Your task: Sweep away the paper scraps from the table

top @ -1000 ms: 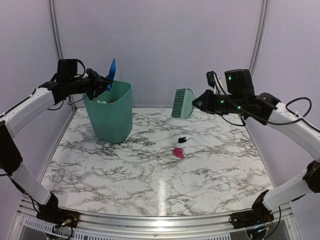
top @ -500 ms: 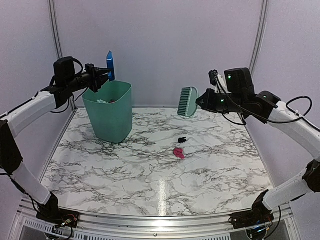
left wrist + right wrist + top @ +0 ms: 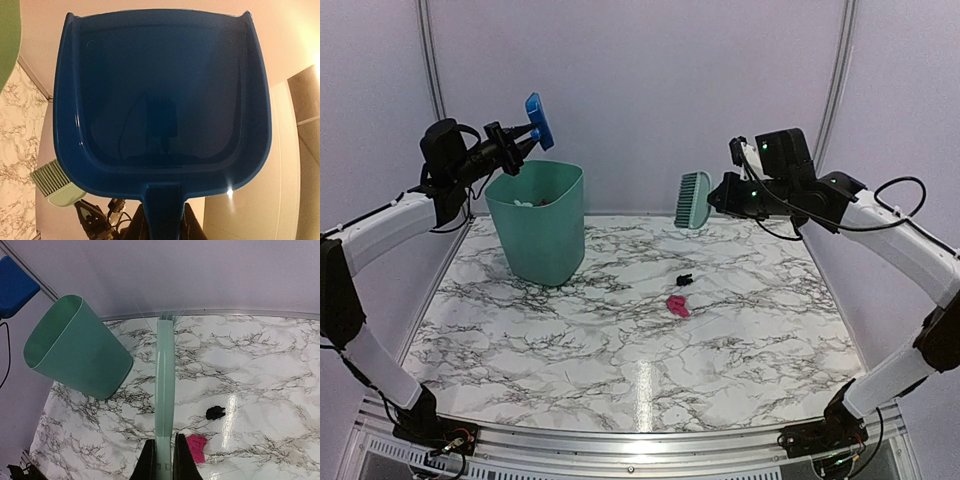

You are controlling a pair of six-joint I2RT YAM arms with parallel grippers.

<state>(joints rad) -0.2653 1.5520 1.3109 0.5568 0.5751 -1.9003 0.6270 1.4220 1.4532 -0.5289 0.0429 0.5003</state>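
A pink paper scrap [image 3: 677, 306] and a black one [image 3: 685, 279] lie on the marble table [image 3: 620, 350]; both also show in the right wrist view, pink [image 3: 196, 447] and black [image 3: 215, 413]. My left gripper [image 3: 510, 141] is shut on the blue dustpan [image 3: 538, 120] and holds it high over the green bin; the pan [image 3: 160, 100] looks empty. My right gripper [image 3: 720, 198] is shut on the mint-green hand brush [image 3: 694, 199], held in the air above the table's back right. Its handle [image 3: 164, 390] runs away from my fingers.
A green waste bin [image 3: 539, 220] stands at the back left of the table, with bits of paper inside; it also shows in the right wrist view [image 3: 75, 347]. Pale walls and metal posts close in the back and sides. A metal rail [image 3: 620, 440] edges the front.
My left gripper has raised the dustpan and tilted it back from over the bin. My right gripper has moved the brush only slightly.
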